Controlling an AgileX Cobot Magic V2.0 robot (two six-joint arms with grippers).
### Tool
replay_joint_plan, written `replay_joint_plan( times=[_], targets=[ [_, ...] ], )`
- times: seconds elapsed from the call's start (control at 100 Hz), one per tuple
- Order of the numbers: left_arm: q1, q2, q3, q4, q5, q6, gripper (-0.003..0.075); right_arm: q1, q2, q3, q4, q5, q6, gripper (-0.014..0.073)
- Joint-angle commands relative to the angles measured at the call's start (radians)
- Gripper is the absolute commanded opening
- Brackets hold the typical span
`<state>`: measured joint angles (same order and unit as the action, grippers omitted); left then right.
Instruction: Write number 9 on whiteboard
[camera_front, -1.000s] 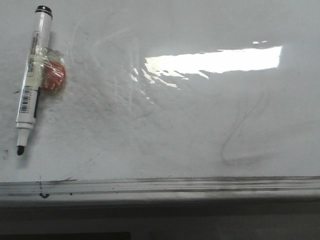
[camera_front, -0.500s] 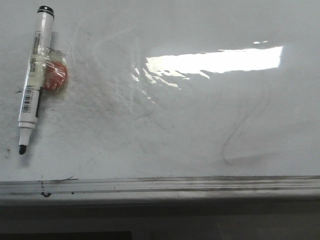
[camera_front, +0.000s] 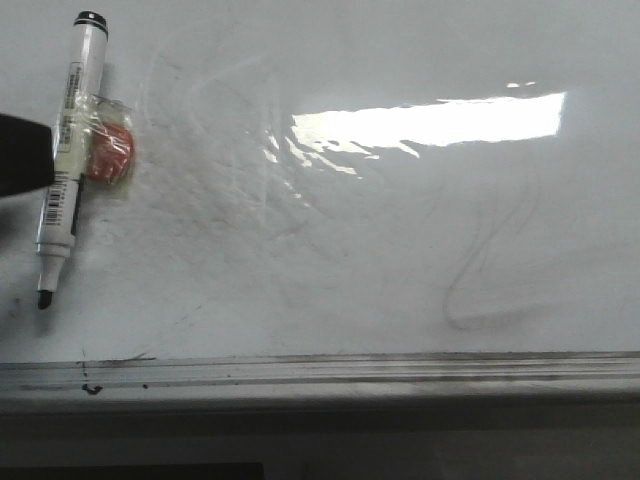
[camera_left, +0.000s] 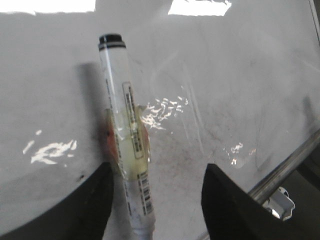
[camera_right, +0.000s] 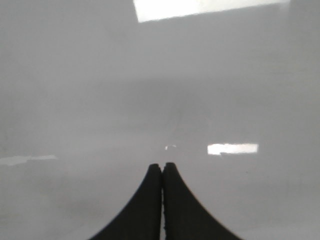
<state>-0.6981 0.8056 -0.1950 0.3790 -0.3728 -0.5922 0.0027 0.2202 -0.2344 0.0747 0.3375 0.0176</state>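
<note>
Whiteboard (camera_front: 380, 300) fills nearly everything I see, glossy, smudged with faint grey erased strokes and one bright glare patch (camera_front: 430, 120); no number 9 stands on it yet, so the writing has not begun. A marker (camera_front: 65, 150) lies flat near the board's left side, uncapped, tip toward the grey edge rail (camera_front: 330, 372), with a reddish lump (camera_front: 108, 155) taped against its barrel, probably a grip aid.

My left gripper (camera_left: 156, 200) hovers low above that marker with its fingers (camera_left: 225, 205) spread wide, the barrel lying between them but nearer one finger, not pinched. I judge this the approach before grasping. In the front view only a dark edge of that arm shows at the left.

My right gripper (camera_right: 162, 200) hangs over bare board, its fingers pressed together and holding nothing.
</note>
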Motion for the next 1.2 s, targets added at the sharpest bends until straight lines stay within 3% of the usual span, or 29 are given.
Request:
replay_joint_plan(
  times=[0.0,0.33,0.42,0.61,0.75,0.87,1.01,1.1,1.19],
  targets=[
    [-0.021,0.027,-0.034,-0.029,-0.043,-0.010,0.0368,0.002,0.018,-0.033,-0.002,-0.074,-0.006,-0.0063],
    [-0.021,0.141,-0.034,-0.123,-0.041,-0.010,0.0352,0.019,0.018,-0.033,-0.002,-0.070,-0.006,-0.0063],
    [-0.021,0.167,-0.034,-0.132,-0.041,-0.010,0.0270,0.060,0.018,-0.033,-0.002,-0.054,-0.006,-0.0063],
    [-0.021,0.185,-0.034,-0.132,-0.046,-0.010,-0.0021,0.180,0.018,-0.037,0.001,-0.016,-0.006,-0.0063],
    [-0.021,0.185,-0.034,-0.119,-0.082,-0.010,-0.0020,0.273,0.047,-0.059,0.037,0.024,-0.006,-0.0063],
    [-0.021,0.185,-0.034,-0.010,-0.164,-0.010,-0.0020,0.372,0.129,-0.124,0.049,0.085,-0.055,-0.0053],
    [-0.021,0.185,-0.041,0.145,-0.218,-0.002,-0.0020,0.531,0.232,-0.217,0.087,0.076,-0.170,0.0090],
    [-0.021,0.185,-0.064,0.324,-0.218,0.001,-0.0020,0.665,0.319,-0.286,0.090,0.062,-0.193,0.0225],
    [-0.021,0.185,-0.094,0.500,-0.218,0.001,-0.0020,0.779,0.400,-0.338,0.090,0.035,-0.193,0.0292]
  ],
)
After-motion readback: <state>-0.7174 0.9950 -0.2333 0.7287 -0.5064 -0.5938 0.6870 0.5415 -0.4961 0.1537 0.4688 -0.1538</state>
